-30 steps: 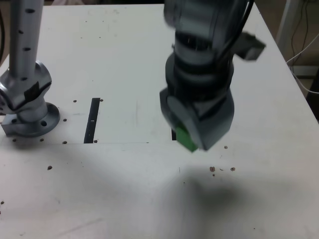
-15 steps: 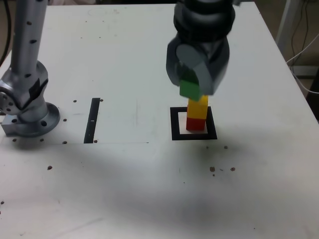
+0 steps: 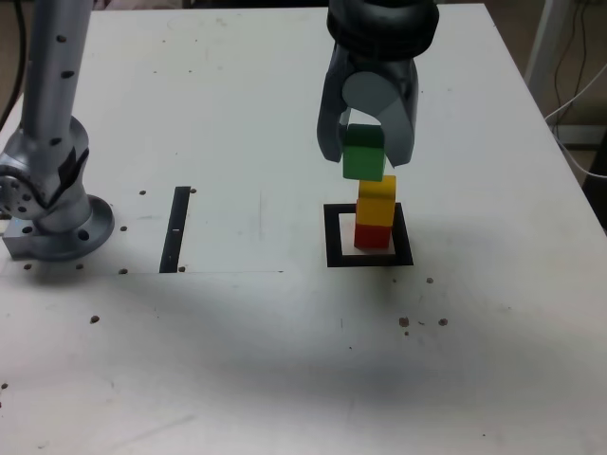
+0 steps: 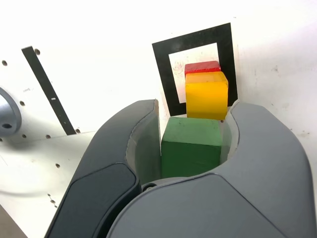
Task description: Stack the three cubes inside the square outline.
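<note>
Hanging in the upper middle of the exterior view, the gripper (image 3: pixel 366 156) points down with its jaws pinching the green cube (image 3: pixel 363 155) from both sides; the wrist view shows the same cube (image 4: pixel 190 146) wedged between the two grey jaws. The green cube sits in the air just above and slightly to the exterior view's left of the yellow cube (image 3: pixel 377 200), and I can't tell whether the two touch. The yellow cube rests squarely on the red cube (image 3: pixel 373 235), and the red one stands on the white centre of the square outline (image 3: pixel 333 237), right of centre in the frame. In the wrist view the yellow cube (image 4: pixel 206 94) hides most of the red cube (image 4: pixel 201 67), with the black frame (image 4: pixel 163 74) around them. Over at the left of the exterior view, a thin black strip (image 3: pixel 175 228) lies on the white worktop (image 3: pixel 237 360), near the arm's metal base (image 3: pixel 52 223).
</note>
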`<control>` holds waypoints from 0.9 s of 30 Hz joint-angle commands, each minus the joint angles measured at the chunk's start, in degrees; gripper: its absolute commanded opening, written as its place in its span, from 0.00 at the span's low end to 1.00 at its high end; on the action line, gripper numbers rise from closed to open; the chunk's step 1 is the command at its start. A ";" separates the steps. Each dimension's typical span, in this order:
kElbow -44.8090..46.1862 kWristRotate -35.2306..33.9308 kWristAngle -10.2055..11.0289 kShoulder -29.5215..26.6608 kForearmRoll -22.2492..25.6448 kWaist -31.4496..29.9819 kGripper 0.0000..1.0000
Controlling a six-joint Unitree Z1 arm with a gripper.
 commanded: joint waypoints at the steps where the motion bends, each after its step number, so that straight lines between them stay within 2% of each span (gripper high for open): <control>1: 0.13 -0.32 -0.29 0.51 0.29 0.29 0.40; 22: -0.61 0.04 -0.49 4.09 -1.49 2.48 0.41; 24: -0.43 0.21 -0.53 4.24 -1.74 2.57 0.47; 27: -0.12 0.71 -0.62 4.46 -2.19 2.73 0.68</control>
